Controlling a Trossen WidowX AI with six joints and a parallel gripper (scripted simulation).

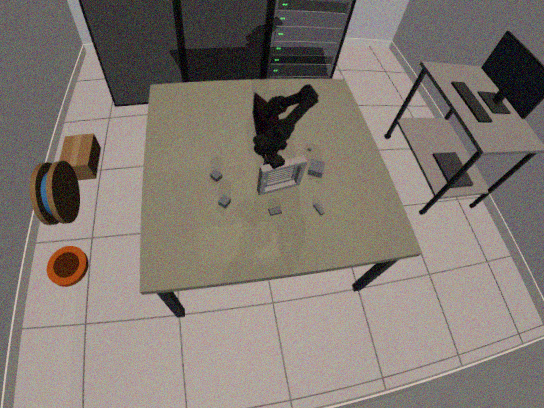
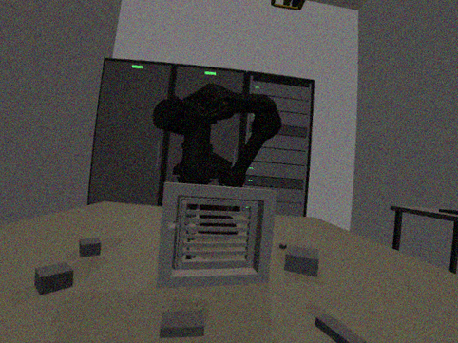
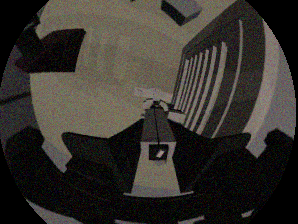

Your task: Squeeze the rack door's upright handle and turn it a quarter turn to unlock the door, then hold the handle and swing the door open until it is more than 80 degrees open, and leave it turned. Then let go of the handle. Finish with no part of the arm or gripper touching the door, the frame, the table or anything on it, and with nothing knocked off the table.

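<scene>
The light grey frame (image 1: 281,189) (image 2: 214,279) stands upright on the table. Its slatted door (image 1: 281,176) (image 2: 220,246) (image 3: 214,80) sits inside it; I cannot tell whether it stands slightly ajar. My gripper (image 1: 275,160) (image 3: 154,121) is at the arm's side of the frame, mostly hidden behind it in the exterior view. It is shut on the door's handle (image 3: 159,131), a grey block with a square dark end. In the wrist view the handle lies between both fingertips and the slats run up to its right. The latch parts behind the handle are too small to read.
A grey block (image 1: 316,168) (image 2: 301,260) stands close beside the frame. Other small blocks (image 1: 216,174) (image 1: 224,201) (image 1: 275,210) (image 1: 318,208) lie around it on the table (image 1: 200,250). A small dark piece (image 1: 309,149) (image 2: 283,245) lies near the closest block.
</scene>
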